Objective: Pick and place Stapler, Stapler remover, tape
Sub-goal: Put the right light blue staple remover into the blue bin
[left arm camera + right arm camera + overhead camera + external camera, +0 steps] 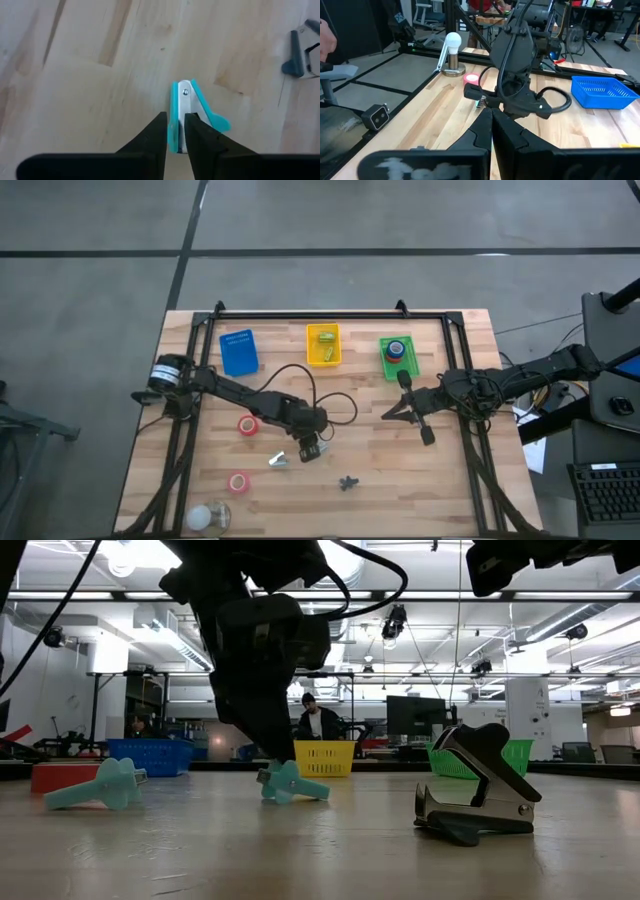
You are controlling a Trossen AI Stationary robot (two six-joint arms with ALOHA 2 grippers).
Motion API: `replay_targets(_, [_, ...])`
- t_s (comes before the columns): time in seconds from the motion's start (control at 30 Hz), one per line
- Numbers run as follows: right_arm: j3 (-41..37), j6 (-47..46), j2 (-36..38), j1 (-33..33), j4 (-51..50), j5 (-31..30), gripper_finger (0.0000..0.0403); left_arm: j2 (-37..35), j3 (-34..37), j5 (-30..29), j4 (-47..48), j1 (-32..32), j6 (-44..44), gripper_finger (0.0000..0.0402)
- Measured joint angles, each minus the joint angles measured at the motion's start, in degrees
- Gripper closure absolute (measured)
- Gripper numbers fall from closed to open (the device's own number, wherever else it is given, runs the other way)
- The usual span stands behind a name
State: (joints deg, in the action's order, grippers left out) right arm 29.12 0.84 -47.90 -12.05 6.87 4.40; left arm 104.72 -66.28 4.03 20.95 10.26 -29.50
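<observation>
The left gripper (176, 131) is low over the bench (400, 470), near its middle, and its fingers (156, 134) are closing just over a teal staple remover (186, 112) that lies on the wood. A dark staple remover (478, 788) lies nearby. The right gripper (392, 410) hovers near the green basket (399, 358); its fingers seem pressed together.

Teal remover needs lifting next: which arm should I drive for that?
Left. Its claw is already right at the teal remover, lined up along it. The right claw sits near the green bin, well apart from the remover.
</observation>
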Motion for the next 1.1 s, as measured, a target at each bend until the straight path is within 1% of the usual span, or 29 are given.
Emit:
replay_targets(0.1, [0.0, 0.0, 0.0, 0.0, 0.0, 0.0, 0.0394, 0.6, 0.1, 1.1, 0.3, 0.0, -0.2, 0.0335])
replay_targets(0.3, [-0.1, 0.2, 0.0, 0.0, 0.0, 0.0, 0.0394, 1.1, 0.1, 1.4, 0.0, 0.1, -0.8, 0.0333])
replay_targets(0.6, [-0.1, 0.2, 0.0, 0.0, 0.0, 0.0, 0.0394, 1.0, 0.0, 1.6, 0.4, 0.1, 0.4, 0.0346])
replay_targets(0.77, [-0.1, 0.2, 0.0, 0.0, 0.0, 0.0, 0.0394, 1.0, 0.0, 2.8, 0.7, 0.1, 0.8, 0.0347])
replay_targets(0.87, [-0.1, 0.2, 0.0, 0.0, 0.0, 0.0, 0.0394, 1.0, 0.0, 2.9, 0.6, 0.1, 1.8, 0.0359])
replay_targets(1.0, [-0.1, 0.2, 0.0, 0.0, 0.0, 0.0, 0.0394, 0.5, 0.1, 2.9, 1.0, 0.1, 3.5, 0.0390])
replay_targets(1.1, [-0.1, 0.2, 0.0, 0.0, 0.0, 0.0, 0.0394, 0.1, 0.1, 2.8, 1.0, 0.1, 4.0, 0.0394])
